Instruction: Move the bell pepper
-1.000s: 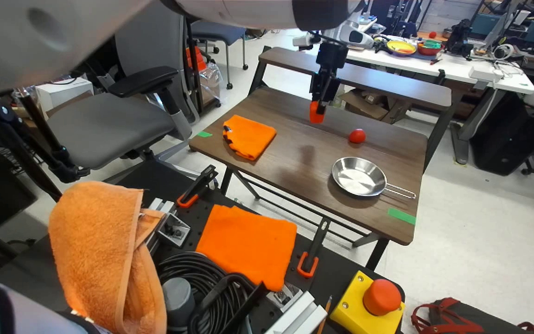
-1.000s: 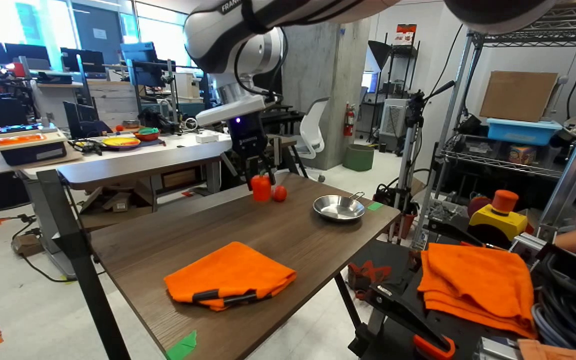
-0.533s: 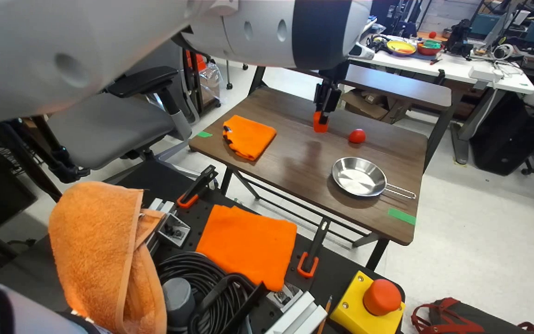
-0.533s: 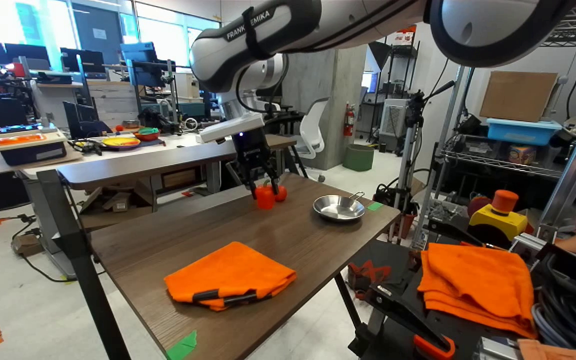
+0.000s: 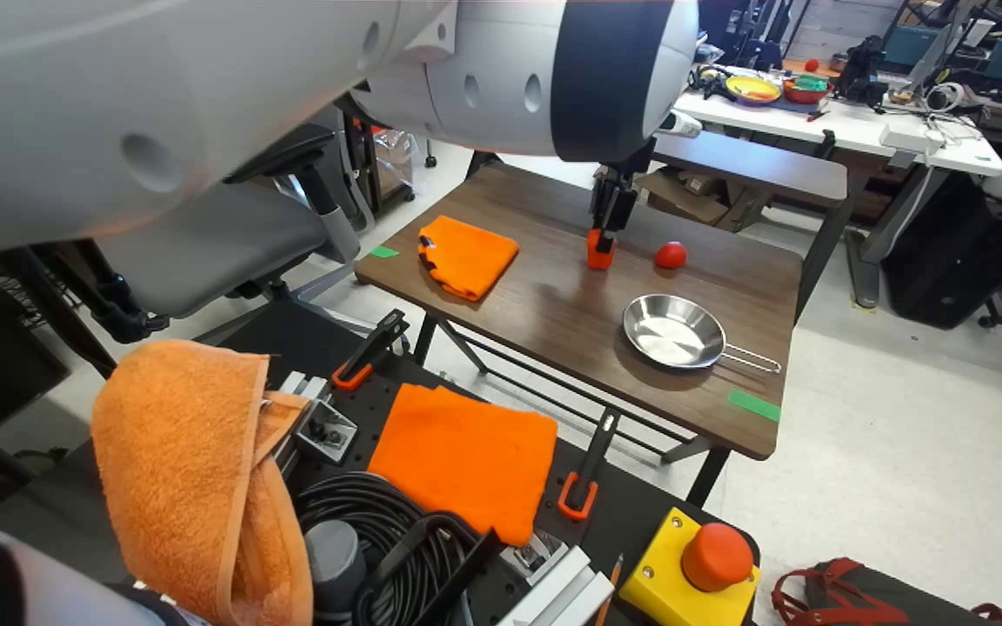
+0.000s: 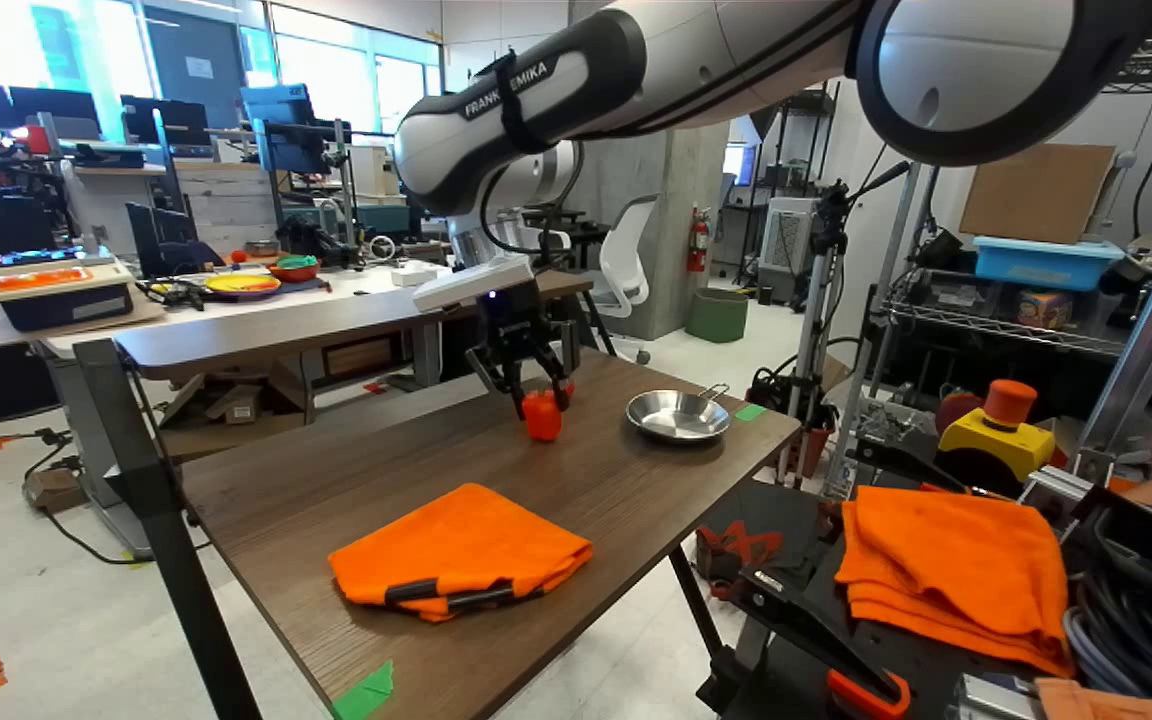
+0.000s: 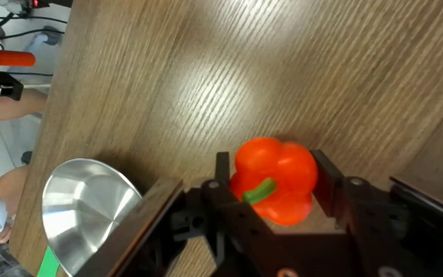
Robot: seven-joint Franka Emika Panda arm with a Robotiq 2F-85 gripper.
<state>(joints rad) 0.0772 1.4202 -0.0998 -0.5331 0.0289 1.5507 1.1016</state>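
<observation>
Both ext. views overlook tbl (image 5: pixel 571 322), farther off; wrist cam faces down at pepper (image 7: pixel 279 173).

The place looks like a robotics lab. A jointed white-and-black robot arm (image 6: pixel 626 75), marked EMIKA, extends over a brown wood-grain desk (image 6: pixel 406 460). A yellow box (image 5: pixel 662 569) topped by a round red push button (image 5: pixel 718 556) and black-and-orange clamps (image 5: pixel 591 461) share a black perforated board (image 5: pixel 375 400). Dark flat computer monitors (image 6: pixel 171 120) stand before bright glass windows (image 6: pixel 321 60), and metal wire shelving (image 6: pixel 1151 325) holds a light-blue plastic bin (image 6: pixel 1046 265).

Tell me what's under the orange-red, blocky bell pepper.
Below the bell pepper is a brown wood-grain tabletop; the pepper's underside is hidden, so contact is unclear.
</observation>
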